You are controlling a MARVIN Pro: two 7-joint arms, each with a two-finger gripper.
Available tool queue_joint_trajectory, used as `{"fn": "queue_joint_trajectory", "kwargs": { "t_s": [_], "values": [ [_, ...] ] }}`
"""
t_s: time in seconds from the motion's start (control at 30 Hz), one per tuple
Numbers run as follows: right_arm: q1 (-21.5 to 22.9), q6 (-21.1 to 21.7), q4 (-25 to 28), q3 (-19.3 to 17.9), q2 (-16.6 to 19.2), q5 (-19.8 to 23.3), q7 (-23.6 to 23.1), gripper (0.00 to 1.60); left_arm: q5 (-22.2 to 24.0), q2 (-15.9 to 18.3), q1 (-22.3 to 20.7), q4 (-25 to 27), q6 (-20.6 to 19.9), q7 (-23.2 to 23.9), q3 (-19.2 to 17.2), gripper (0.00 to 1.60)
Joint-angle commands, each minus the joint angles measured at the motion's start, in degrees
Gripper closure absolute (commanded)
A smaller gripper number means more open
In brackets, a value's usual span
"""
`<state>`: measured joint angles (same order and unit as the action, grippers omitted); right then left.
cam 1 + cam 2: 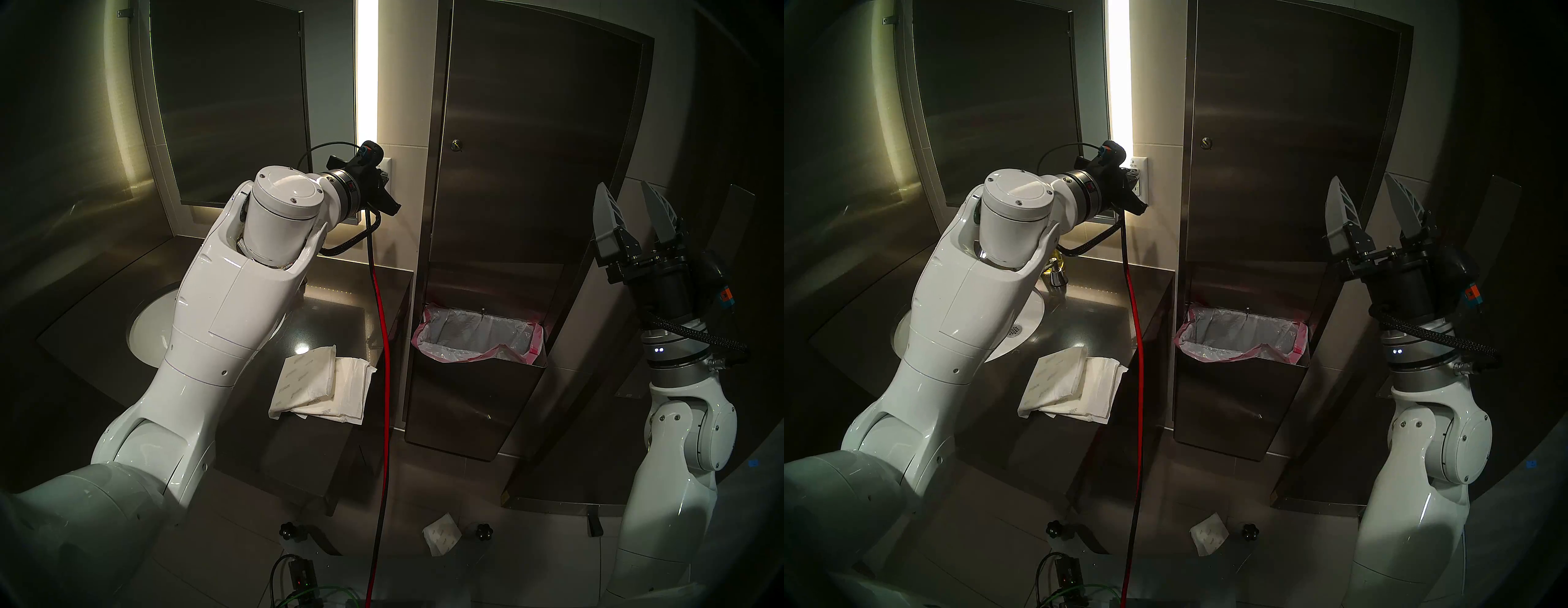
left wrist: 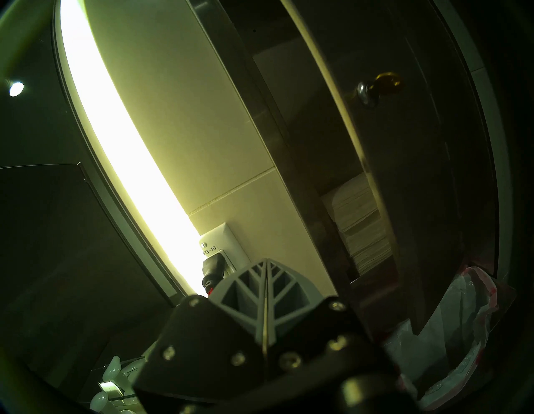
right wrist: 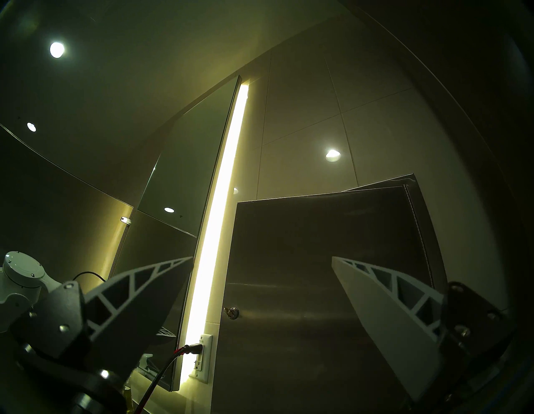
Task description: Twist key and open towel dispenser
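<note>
Dim tiled washroom, lit strip upper centre | towel dispenser [image 1: 530, 140] centre-right, door ajar, towels [image 2: 361, 219] visible inside | key [image 2: 388, 81] in lock [image 1: 456, 145], untouched | left gripper [image 2: 265, 264] fingers pressed together, near outlet [image 3: 202, 358] | right gripper [image 1: 632, 208] fingers spread, right of frame, clear of door

From my head views the tiny brass-gold key [image 1: 456, 145] at upper centre is too small to read, and my left arm's black wrist hides the left gripper's fingertips.
</note>
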<state>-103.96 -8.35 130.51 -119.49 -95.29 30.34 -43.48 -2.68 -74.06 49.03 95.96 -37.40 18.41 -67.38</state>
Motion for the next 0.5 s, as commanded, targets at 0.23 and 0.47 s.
{"fn": "queue_joint_trajectory", "kwargs": {
  "t_s": [0.23, 0.47],
  "values": [
    [0.05, -0.16, 0.66, -0.01, 0.35, 0.0, -0.07, 0.0, 0.24, -2.71, -8.6, -8.7, 5.72, 3.62, 1.33, 1.6],
    [0.03, -0.25, 0.61, 0.04, 0.44, 0.05, 0.0, 0.0, 0.6, -5.74, -11.22, -14.45, 9.27, 5.67, -0.29, 1.6]
  ]
}}
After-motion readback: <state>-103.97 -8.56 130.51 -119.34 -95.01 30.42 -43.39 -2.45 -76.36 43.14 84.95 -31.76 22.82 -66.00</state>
